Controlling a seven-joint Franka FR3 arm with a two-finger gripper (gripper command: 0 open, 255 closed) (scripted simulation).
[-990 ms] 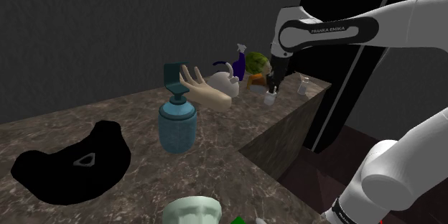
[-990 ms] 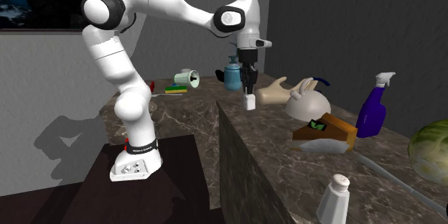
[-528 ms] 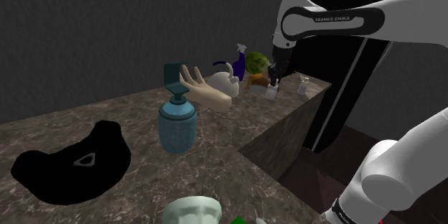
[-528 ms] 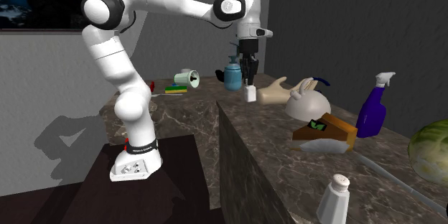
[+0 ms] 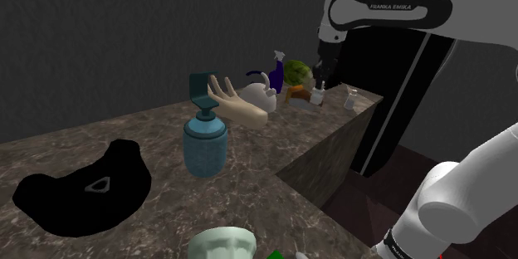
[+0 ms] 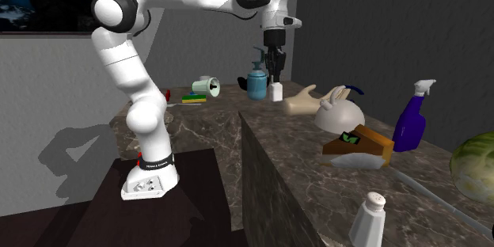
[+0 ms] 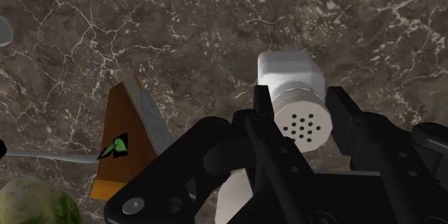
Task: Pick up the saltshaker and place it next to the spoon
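Saltshaker (image 7: 291,72): small white body, squarish with rounded corners, and a pale cap with a cluster of dark holes. In the wrist view the cap faces the camera and the base points down at the dark marble tabletop (image 7: 179,36).

Tool (image 7: 298,108) is clamped on it, one black finger (image 7: 262,115) on each side just under the cap. The gap is only as wide as the shaker, and nothing else is in the grip.

Shoulder view: the tool (image 5: 317,89) hangs straight down from the arm. The saltshaker (image 5: 316,98) sticks out below the fingertips, upright and clear of the tabletop (image 5: 274,145). It sits in front of the orange wedge-shaped box (image 5: 292,94) and the green cabbage-like ball (image 5: 296,72). A second shaker (image 5: 352,98) stands apart, near the tabletop corner on the shoulder view's right.

Second exterior view: the tool (image 6: 275,77) is vertical and holds the saltshaker (image 6: 276,93) in the air over the tabletop (image 6: 317,190). It shows between the teal soap dispenser (image 6: 256,79) and the pale hand model (image 6: 305,101). The second shaker (image 6: 368,218) stands well away, close to that camera. The orange wedge-shaped box (image 6: 360,144), the blue spray bottle (image 6: 412,119) and the green cabbage-like ball (image 6: 475,162) are in the second exterior view's right half, also well apart from the tool.

Wrist view: the orange wedge-shaped box (image 7: 122,143) lies on the marble beside the tool. A thin grey handle (image 7: 50,156) runs up against it, with the green cabbage-like ball (image 7: 36,204) just beside that. I can't tell whether the handle is the spoon.
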